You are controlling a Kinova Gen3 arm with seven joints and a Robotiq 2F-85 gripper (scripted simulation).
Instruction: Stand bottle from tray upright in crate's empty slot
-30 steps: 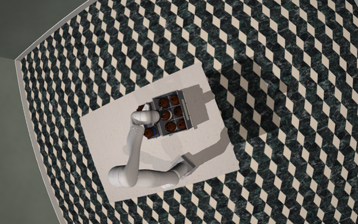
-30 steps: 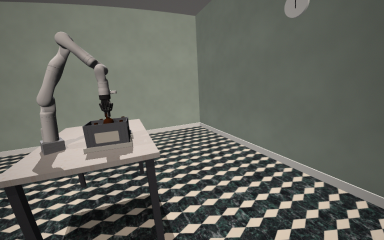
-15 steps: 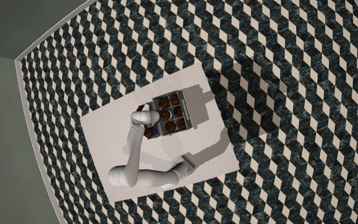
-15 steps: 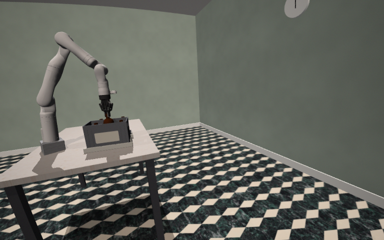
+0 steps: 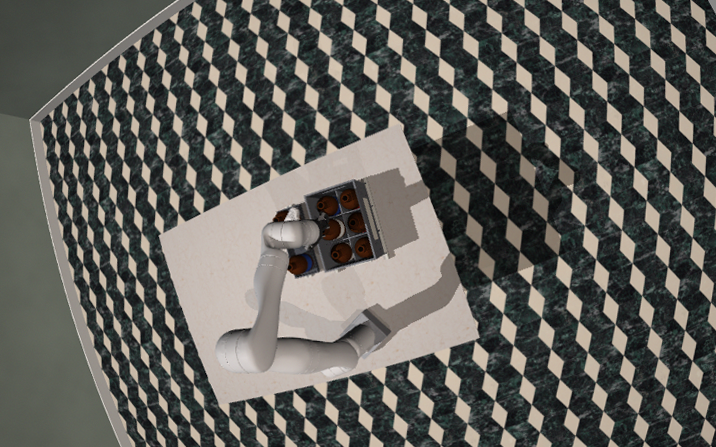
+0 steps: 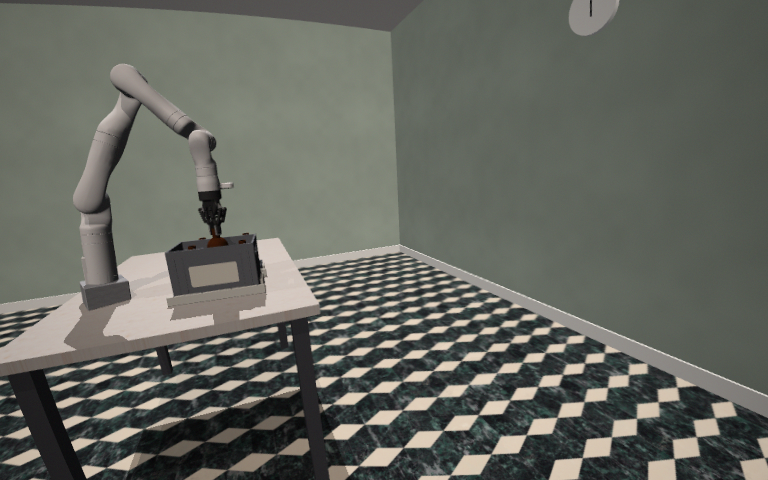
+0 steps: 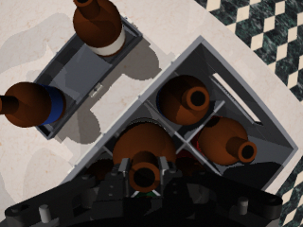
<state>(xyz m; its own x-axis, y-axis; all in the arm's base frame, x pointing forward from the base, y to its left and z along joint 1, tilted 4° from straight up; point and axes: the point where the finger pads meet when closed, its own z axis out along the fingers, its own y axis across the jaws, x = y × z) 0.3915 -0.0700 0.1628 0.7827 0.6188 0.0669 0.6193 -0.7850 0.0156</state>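
My gripper [image 5: 322,227] [image 6: 215,233] [image 7: 144,167] is shut on the neck of a brown bottle [image 5: 331,229] [image 6: 217,242] [image 7: 143,142] with a pale label. The bottle is upright, its lower part inside the middle slot on the tray side of the grey crate [image 6: 182,276] [image 7: 279,134]. Its shoulder stands higher than the crate's rim in the exterior view. Its base is hidden, so contact with the slot floor cannot be told. The grey tray [image 7: 78,71] holds a blue-label bottle [image 5: 297,264] [image 7: 30,104] and a white-label bottle [image 5: 280,216] [image 7: 98,26] at its ends.
Several other brown bottles stand in the crate around the held one, including one [image 5: 327,206] [image 7: 182,100] and another [image 5: 341,253] on either side. The tray lies close beside the crate. Thin dividers separate the slots. The robot's base [image 6: 105,293] stands on the table [image 5: 209,260].
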